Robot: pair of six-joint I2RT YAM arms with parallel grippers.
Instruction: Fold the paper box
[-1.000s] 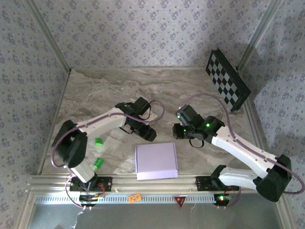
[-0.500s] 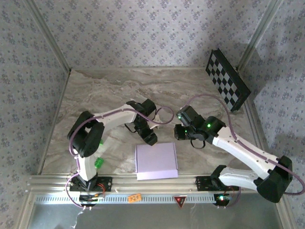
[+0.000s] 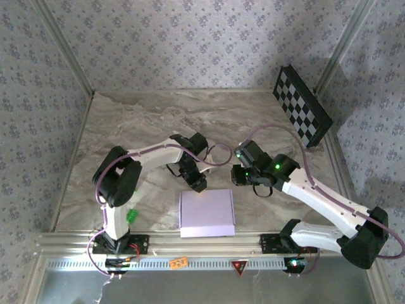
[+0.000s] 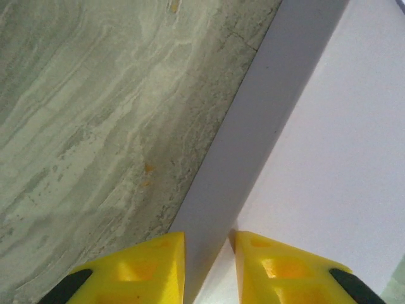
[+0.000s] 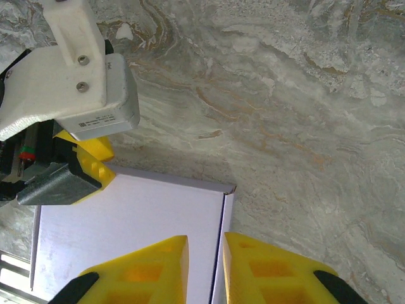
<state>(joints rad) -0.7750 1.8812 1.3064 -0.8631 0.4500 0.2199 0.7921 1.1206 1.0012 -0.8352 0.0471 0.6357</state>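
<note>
Already the paper box [image 3: 207, 213] reads as folded: a flat, squarish lavender shape lying closed on the marble-patterned surface [image 3: 139, 126], close to the near rail and between the two arm bases. That suggests what is left is pressing or tidying rather than shaping. The left tool [image 3: 197, 185] sits near the middle of the box's far edge. In its wrist view the yellow fingers [image 4: 278, 269] are drawn close with a slim gap, and the box's top edge runs up out of that gap, so it seems placed to nip or press that side wall. Whether it actually pinches the cardboard I cannot tell. The right tool [image 3: 243, 175] hovers above the far right corner, jaws a narrow slot apart with nothing between them, probably poised to steady or tuck that side. The checkerboard panel [image 3: 302, 115] leans against the wall at the far right, well apart from all this.
</note>
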